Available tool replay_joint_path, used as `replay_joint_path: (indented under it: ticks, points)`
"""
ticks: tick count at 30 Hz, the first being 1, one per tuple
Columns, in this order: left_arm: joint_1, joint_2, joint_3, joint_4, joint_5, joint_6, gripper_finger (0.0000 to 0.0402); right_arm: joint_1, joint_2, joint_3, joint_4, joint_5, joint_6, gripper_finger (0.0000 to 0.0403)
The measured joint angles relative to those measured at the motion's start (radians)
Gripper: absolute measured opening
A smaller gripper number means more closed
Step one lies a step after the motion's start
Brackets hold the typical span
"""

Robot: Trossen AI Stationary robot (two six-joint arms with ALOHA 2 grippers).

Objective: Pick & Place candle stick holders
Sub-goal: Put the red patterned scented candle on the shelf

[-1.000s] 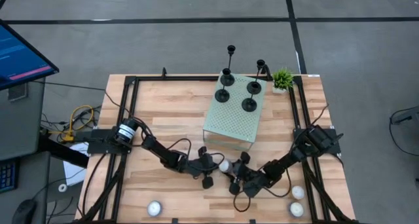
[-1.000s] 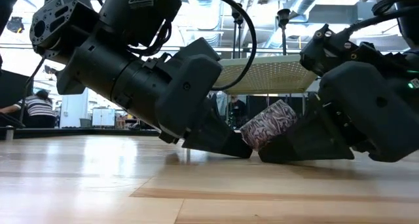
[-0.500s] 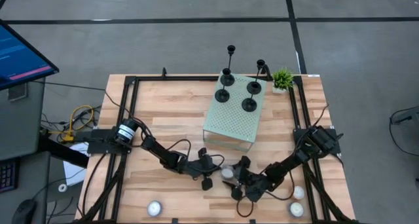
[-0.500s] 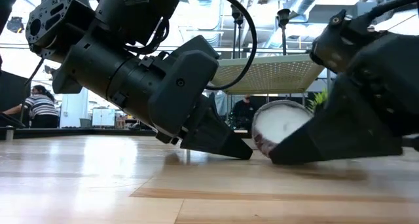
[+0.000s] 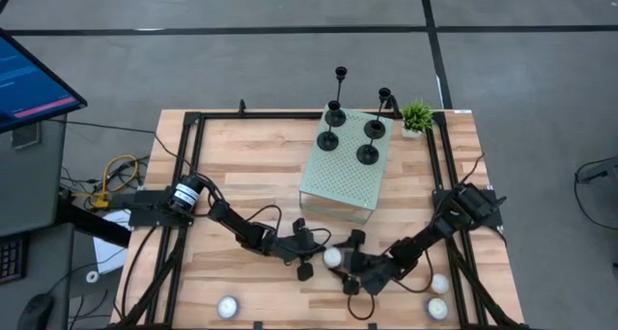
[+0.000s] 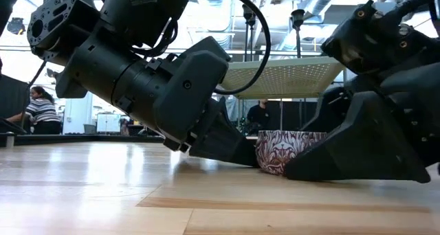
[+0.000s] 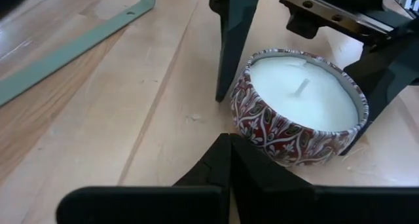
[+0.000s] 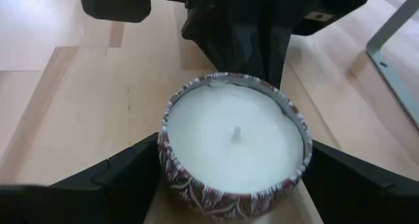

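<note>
Low view hides wick; right end effector (image 8: 232, 185) apart around candle (image 8: 234, 140).

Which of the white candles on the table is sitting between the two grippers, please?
The candle in the patterned red tin, near the table's middle: it sits between the right gripper's open fingers, touching the shut left gripper. The three plain ones lie along the near edge.

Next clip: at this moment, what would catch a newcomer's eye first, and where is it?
First, the patterned tin candle standing upright on the wooden table near its front edge, with the right gripper open around it and the shut left gripper right beside it. Next, four black candle stick holders standing on the pale perforated platform at the back of the table, a small green plant beside them.
</note>
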Motion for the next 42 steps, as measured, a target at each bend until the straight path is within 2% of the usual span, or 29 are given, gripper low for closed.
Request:
replay_joint_path:
  ticks: [12,20,27,35,42]
  points:
    - [0.000,0.000,0.000,0.003,0.001,0.000,0.0003,-0.076,0.004,-0.001,0.068,-0.113,-0.025,0.0325]
    - [0.000,0.000,0.000,0.006,0.003,0.000,0.0003,-0.066,0.004,-0.001,0.068,-0.103,0.004,0.0278]
    - [0.000,-0.009,0.000,-0.004,0.005,0.000,0.0003,-0.031,0.004,-0.001,0.060,-0.062,0.057,0.0282]
    - [-0.010,-0.168,0.000,-0.176,0.000,0.001,0.0003,0.020,-0.072,-0.008,-0.016,-0.042,0.095,0.0282]
    - [-0.024,-0.367,0.000,-0.323,-0.044,0.024,0.0003,0.042,-0.282,-0.004,-0.161,-0.031,0.095,0.0281]
